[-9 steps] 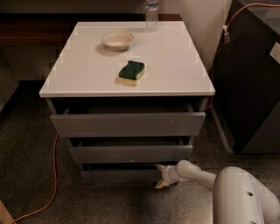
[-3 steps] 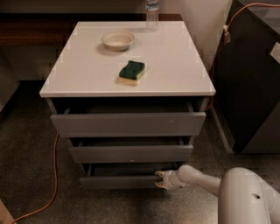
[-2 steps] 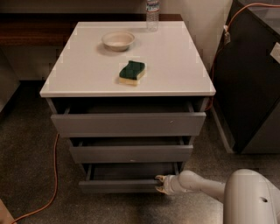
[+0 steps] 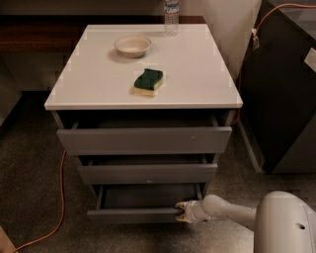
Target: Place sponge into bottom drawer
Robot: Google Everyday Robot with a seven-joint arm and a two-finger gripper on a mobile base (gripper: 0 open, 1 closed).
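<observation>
The gripper (image 4: pixel 180 212) sits low at the right end of the bottom drawer (image 4: pixel 133 215), its jaws clamped on the drawer's front panel; the drawer stands partly open, its shallow grey inside showing. The sponge (image 4: pixel 148 82) lies green side up near the middle of the white table (image 4: pixel 98 84); a cream bowl (image 4: pixel 132 46) sits behind it, apart; a water bottle (image 4: pixel 171 15) stands at the far edge.

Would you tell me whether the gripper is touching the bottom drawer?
Touching: the camera view shows the gripper against the right end of the bottom drawer, no gap.
</observation>
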